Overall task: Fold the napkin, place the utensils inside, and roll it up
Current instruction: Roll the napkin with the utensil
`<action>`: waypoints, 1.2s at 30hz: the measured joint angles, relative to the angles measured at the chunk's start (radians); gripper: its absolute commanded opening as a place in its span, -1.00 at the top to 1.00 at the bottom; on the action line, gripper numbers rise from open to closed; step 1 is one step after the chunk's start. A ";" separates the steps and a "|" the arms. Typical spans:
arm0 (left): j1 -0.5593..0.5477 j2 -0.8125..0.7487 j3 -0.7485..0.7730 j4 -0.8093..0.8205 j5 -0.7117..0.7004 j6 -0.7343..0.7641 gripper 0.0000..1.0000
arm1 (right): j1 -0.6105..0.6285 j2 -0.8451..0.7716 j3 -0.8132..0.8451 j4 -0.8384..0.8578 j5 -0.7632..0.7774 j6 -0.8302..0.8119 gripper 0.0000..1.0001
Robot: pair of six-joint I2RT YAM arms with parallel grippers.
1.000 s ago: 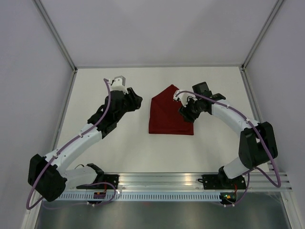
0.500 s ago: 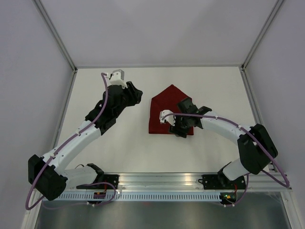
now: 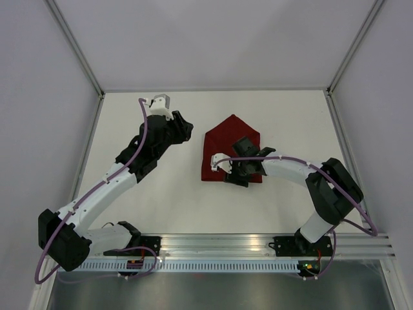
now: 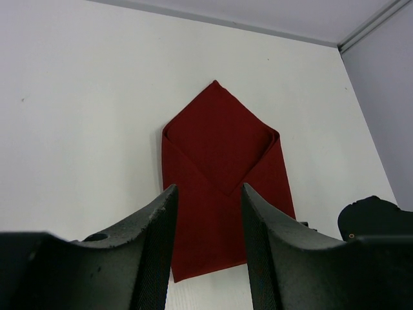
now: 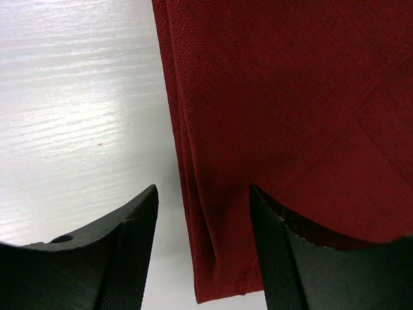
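Seen from above, the dark red napkin (image 3: 226,139) lies folded in the middle of the white surface (image 3: 161,194), with its point at 12 o'clock. The right hand (image 3: 229,173) sits over the napkin's bottom part and hides some of it. The left hand (image 3: 182,129) is at 9 o'clock from the napkin, well apart, over bare surface. A metal rail (image 3: 226,242) runs along 6 o'clock.

From the left wrist, two dark fingers (image 4: 151,239) are spread with nothing between them. The napkin lies beyond the gap. A dark bit of the right arm (image 4: 374,216) pokes in at 4 o'clock.

From the right wrist, the fingers (image 5: 122,258) are spread wide. The napkin's layered edge runs down through the gap. I cannot tell if they touch the cloth.
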 measured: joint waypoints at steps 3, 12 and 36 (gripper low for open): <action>0.000 0.000 0.000 0.000 0.001 0.010 0.01 | 0.000 0.021 0.000 0.016 0.003 0.000 -0.25; 0.000 -0.009 -0.059 0.000 0.016 0.064 -0.06 | 0.000 0.048 0.000 0.038 0.006 -0.006 -0.02; -0.103 -0.101 -0.320 0.097 0.062 0.111 0.02 | -0.070 0.167 0.146 -0.108 -0.126 -0.086 0.75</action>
